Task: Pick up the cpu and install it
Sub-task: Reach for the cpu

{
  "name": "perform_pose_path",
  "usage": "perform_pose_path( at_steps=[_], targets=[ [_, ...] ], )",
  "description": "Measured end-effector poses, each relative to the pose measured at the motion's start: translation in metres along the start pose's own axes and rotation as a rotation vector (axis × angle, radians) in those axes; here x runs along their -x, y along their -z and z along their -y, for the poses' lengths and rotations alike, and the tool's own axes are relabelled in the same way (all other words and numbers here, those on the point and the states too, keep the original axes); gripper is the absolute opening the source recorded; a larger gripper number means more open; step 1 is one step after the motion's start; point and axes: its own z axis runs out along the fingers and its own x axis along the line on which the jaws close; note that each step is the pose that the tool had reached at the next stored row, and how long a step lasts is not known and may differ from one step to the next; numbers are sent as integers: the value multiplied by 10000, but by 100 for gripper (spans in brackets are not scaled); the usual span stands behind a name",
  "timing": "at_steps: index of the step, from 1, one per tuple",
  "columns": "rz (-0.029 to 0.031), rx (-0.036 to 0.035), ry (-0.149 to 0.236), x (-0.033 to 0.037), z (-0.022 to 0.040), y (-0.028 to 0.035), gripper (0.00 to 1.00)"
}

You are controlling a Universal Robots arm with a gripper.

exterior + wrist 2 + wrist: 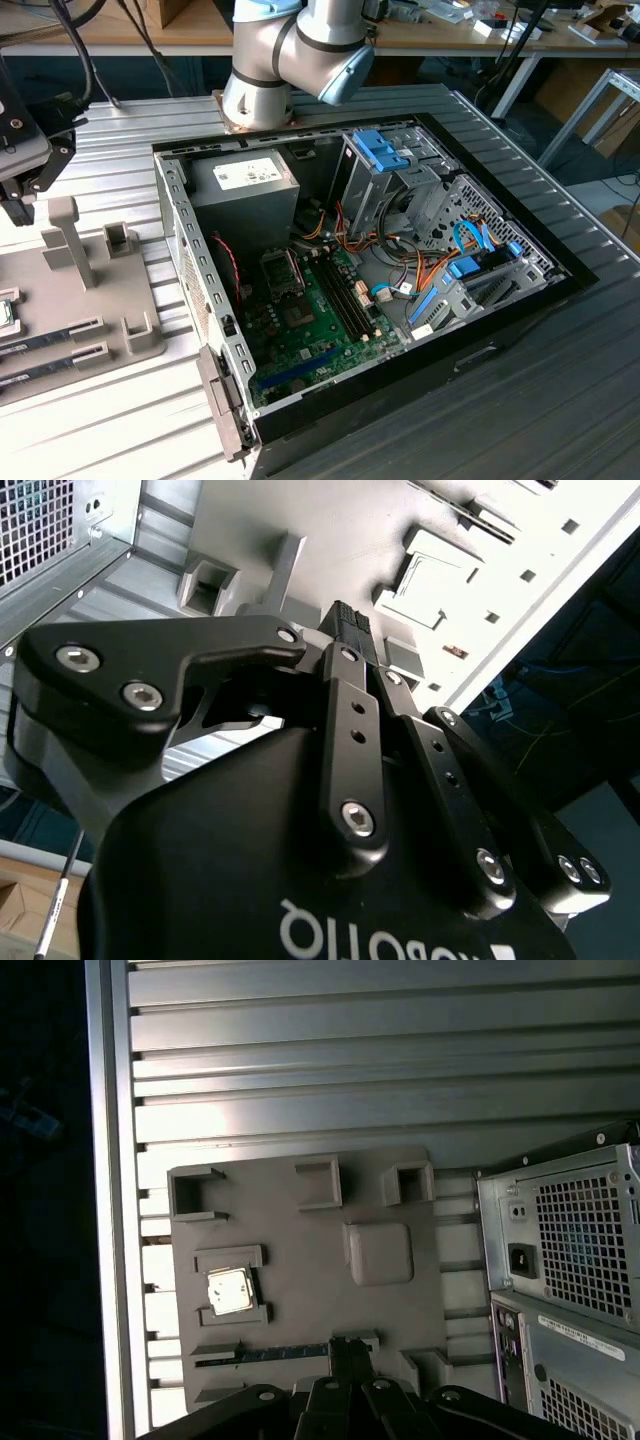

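In the exterior view we count one open computer case at the middle, with one grey power-supply box inside it toward eleven o'clock and one green motherboard at six o'clock of that box. One grey tray lies at nine o'clock of the case. It carries two memory sticks lying side by side in its slots and one cpu at the tray's nine o'clock edge, cut by the frame. The gripper hangs over the tray at twelve o'clock of the cpu, not touching it. In the first wrist view we count one cpu, metal top up, seated between the low walls of a pocket in the tray. We also see one memory stick in a slot just beside that pocket. The gripper has its fingertips pressed together with nothing between them, near the stick and apart from the cpu. In the second wrist view the gripper is seen from behind, its two fingers meeting at the tips and empty, with the tray beyond them.
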Motion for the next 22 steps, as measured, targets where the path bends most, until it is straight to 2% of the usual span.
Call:
perform_pose_path(
  at_steps=[22],
  targets=[
    [-1, -1, 0, -82, 9, -59, 11]
  ],
)
